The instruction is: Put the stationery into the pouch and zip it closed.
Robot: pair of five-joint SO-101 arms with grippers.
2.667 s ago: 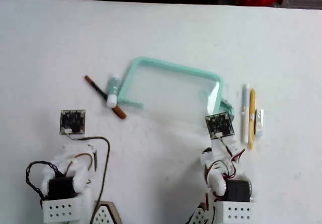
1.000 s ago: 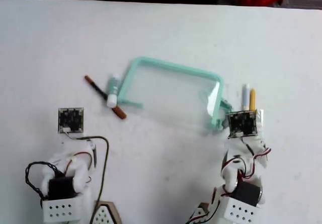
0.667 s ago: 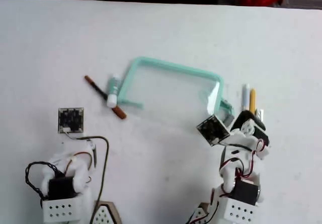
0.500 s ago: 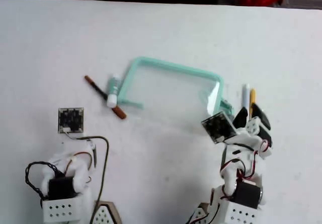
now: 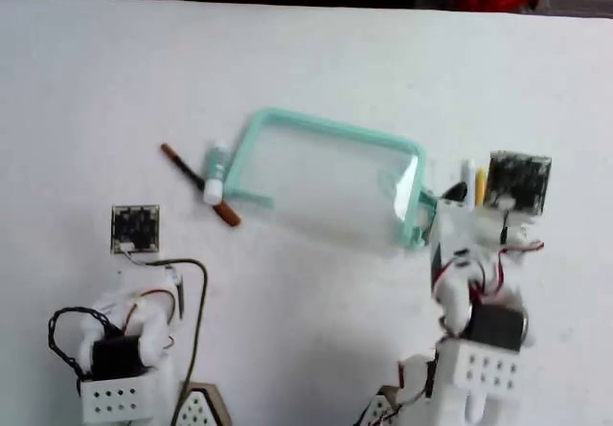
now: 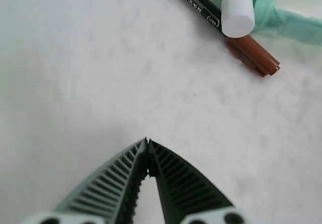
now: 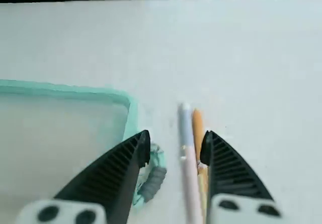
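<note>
A clear pouch with a teal rim (image 5: 330, 135) lies flat mid-table; its rim (image 7: 65, 89) and grey zipper pull (image 7: 154, 176) are close to my right gripper. A white pen (image 7: 187, 148) and a yellow pen (image 7: 199, 133) lie side by side just right of the pouch, partly under the right arm (image 5: 476, 254). My right gripper (image 7: 176, 143) is open, low over them, the white pen between its fingers. A brown-capped marker (image 5: 199, 184) and a glue stick (image 5: 215, 171) lie left of the pouch. My left gripper (image 6: 147, 143) is shut on nothing, short of the marker (image 6: 221, 30).
The left arm (image 5: 120, 335) sits folded at the table's near left, a black cable looping beside it. The white table (image 5: 316, 53) runs far beyond the pouch to a dark back edge. A small silver item by the pens is hidden under the right arm.
My right arm has swung from the pouch's right corner to the right and forward, and its wrist has turned over the pens. The left arm, pouch, marker and glue stick have stayed put.
</note>
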